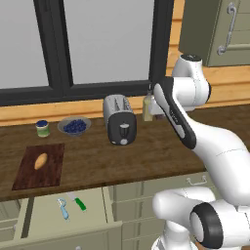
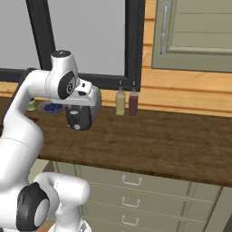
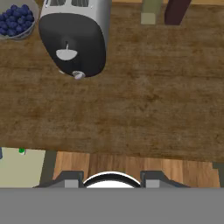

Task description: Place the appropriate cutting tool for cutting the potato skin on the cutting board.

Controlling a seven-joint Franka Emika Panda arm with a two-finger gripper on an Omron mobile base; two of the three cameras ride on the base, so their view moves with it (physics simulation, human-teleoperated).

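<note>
The light-blue peeler [image 1: 63, 208] lies in the open drawer [image 1: 46, 219] below the counter, next to a green-handled knife [image 1: 78, 201]. On the counter above it, at the left, the dark reddish cutting board [image 1: 29, 178] carries the small tan potato [image 1: 41, 160]. My gripper [image 3: 112, 180] is open, its fingertips [image 3: 72, 180] spread wide with nothing between them. It hovers over the counter's front edge, just right of the toaster [image 3: 76, 41], far right of the drawer and board. A green speck of the knife handle [image 3: 21, 151] shows at the hand view's left edge.
A silver-and-black toaster [image 1: 119, 119] stands mid-counter, with a bowl of blueberries [image 1: 74, 126] and a small jar [image 1: 43, 128] to its left. Two bottles [image 2: 126, 102] stand by the window sill. Closed drawers [image 2: 131, 190] run under the counter at right.
</note>
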